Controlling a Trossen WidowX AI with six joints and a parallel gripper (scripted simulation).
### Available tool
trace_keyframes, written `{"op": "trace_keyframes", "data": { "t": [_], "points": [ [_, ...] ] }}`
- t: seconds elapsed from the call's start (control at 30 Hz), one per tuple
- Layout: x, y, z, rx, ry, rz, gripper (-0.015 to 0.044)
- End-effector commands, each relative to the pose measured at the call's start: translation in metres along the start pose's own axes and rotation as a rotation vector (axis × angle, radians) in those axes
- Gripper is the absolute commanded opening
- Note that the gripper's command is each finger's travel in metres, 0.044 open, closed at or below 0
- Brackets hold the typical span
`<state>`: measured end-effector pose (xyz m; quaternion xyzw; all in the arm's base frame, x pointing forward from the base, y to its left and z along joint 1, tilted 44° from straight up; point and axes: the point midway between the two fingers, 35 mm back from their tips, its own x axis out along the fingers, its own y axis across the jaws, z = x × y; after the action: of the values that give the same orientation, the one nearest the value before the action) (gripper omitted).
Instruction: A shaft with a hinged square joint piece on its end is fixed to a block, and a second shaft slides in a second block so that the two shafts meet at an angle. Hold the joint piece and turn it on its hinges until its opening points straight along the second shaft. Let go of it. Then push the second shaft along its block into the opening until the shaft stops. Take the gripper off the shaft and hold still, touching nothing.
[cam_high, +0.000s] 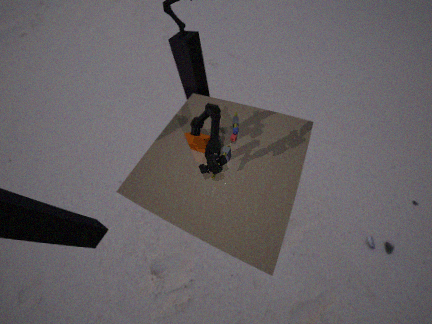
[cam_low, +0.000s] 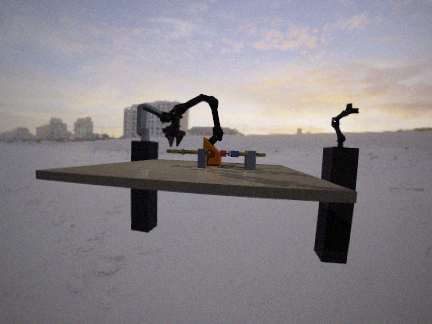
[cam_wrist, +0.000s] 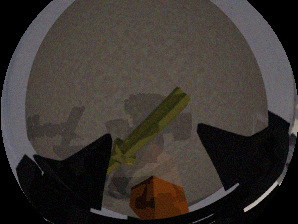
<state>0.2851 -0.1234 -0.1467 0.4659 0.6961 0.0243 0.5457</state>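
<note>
The second shaft, yellow with a cross-shaped collar (cam_wrist: 165, 113) (cam_low: 190, 152), runs out of its grey-blue block (cam_low: 202, 158) (cam_high: 227, 152). The joint piece has a red end (cam_low: 223, 153) (cam_high: 234, 138) and a blue part (cam_low: 234, 154) (cam_high: 235, 131); it sits between that block and the far block (cam_low: 251, 160). The red end faces the second shaft; its exact angle is too small to tell. My gripper (cam_low: 175, 143) (cam_wrist: 155, 133) is open and empty, above the second shaft's free outer part. In the wrist view the shaft crosses slantwise between the fingers, with the collar beside the left fingertip.
An orange wedge (cam_high: 197, 142) (cam_low: 212, 156) (cam_wrist: 170, 199) stands by the arm's base, close to the near block. The table (cam_high: 250, 220) (cam_low: 100, 172) carries the setup. Dark pillars (cam_high: 189, 62) (cam_low: 340, 170) with other arms stand off the table.
</note>
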Motion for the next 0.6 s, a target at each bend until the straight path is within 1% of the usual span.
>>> {"op": "trace_keyframes", "data": {
  "t": [0.0, 0.57],
  "points": [
    [0.007, -0.001, -0.002, 0.144, -0.009, 0.014, 0.0440],
    [0.032, -0.003, -0.007, 0.722, -0.032, 0.073, 0.0440]
  ]
}}
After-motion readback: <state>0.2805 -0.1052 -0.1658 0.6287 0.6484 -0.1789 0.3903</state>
